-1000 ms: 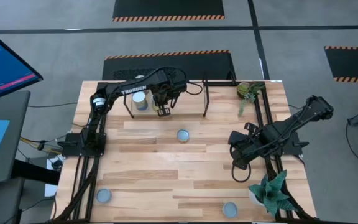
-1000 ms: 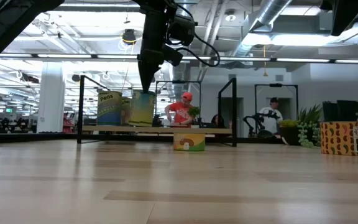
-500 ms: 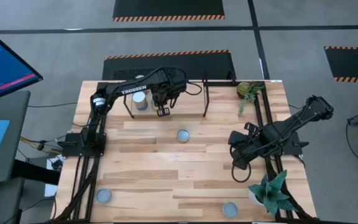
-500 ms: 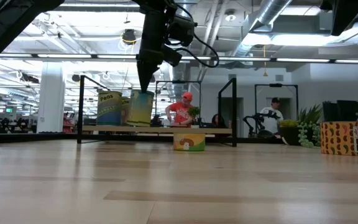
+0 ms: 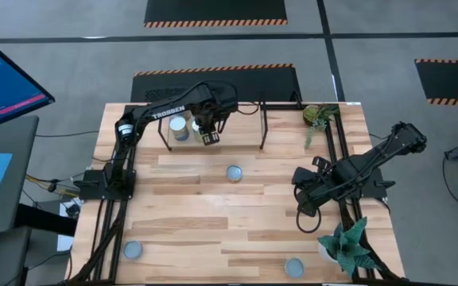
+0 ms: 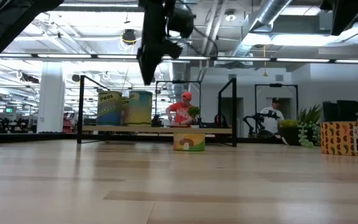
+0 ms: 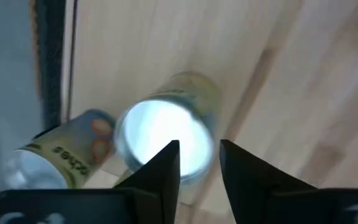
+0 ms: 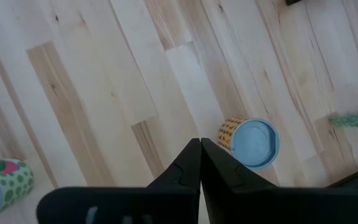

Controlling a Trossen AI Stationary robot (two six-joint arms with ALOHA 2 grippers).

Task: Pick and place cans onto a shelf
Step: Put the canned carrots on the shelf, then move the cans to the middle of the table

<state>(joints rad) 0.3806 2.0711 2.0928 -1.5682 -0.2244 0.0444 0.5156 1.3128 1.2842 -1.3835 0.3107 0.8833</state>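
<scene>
Left claw (image 5: 207,137), fingers narrowly parted and empty, above shelved can (image 5: 180,125); next: fetch mid-tabletop can (image 5: 234,172); right claw (image 8: 199,163) closed, idle.

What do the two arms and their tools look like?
Both arms are dark, almost black, built of slim jointed links. The left arm carries white "TROSSEN" lettering and a white ring near its base, with black cables looping beside its wrist. The left tool and right tool each end in two dark, tapering fingers.
</scene>
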